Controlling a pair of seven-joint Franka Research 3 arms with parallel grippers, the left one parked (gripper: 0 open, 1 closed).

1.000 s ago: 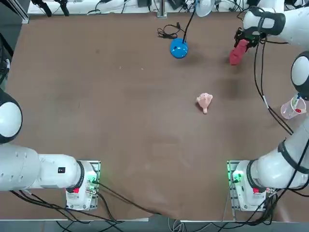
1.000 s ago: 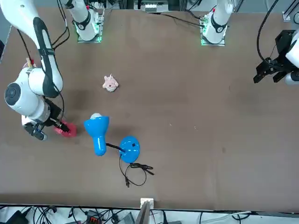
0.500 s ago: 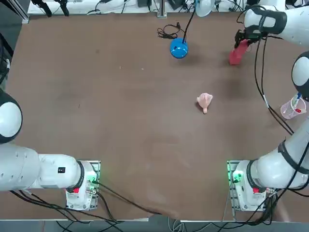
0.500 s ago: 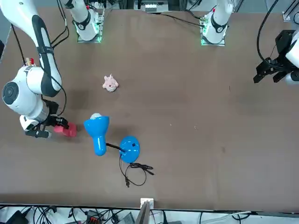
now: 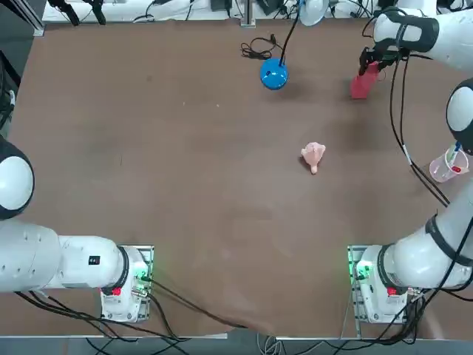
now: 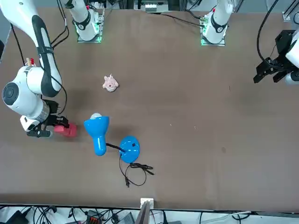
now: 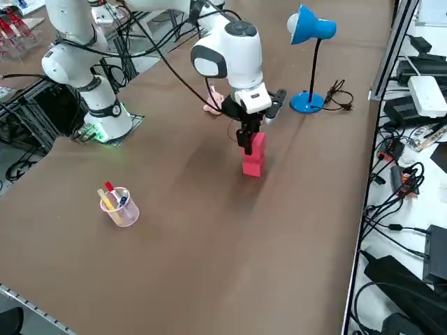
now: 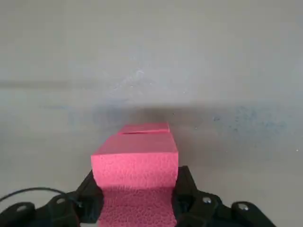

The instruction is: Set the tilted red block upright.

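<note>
Red block (image 7: 254,157), where does it sit?
"Between the two fingers of the right claw (image 8: 138,195), which is clamped on it; its free end sticks out past the tips."
"And seen from above?"
"It shows toward 7 o'clock from the claw, with the blue lamp base (image 5: 273,74) at its 9 o'clock. Whether it touches the bench (image 5: 207,185), I cannot tell."

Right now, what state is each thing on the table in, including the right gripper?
Red block: upright, between the right gripper's fingers.
Right gripper: closed on the block.
Blue lamp: standing on its round base.
Pen cup: upright, holding pens.
Pale pink lumpy object: lying apart from the block.
</note>
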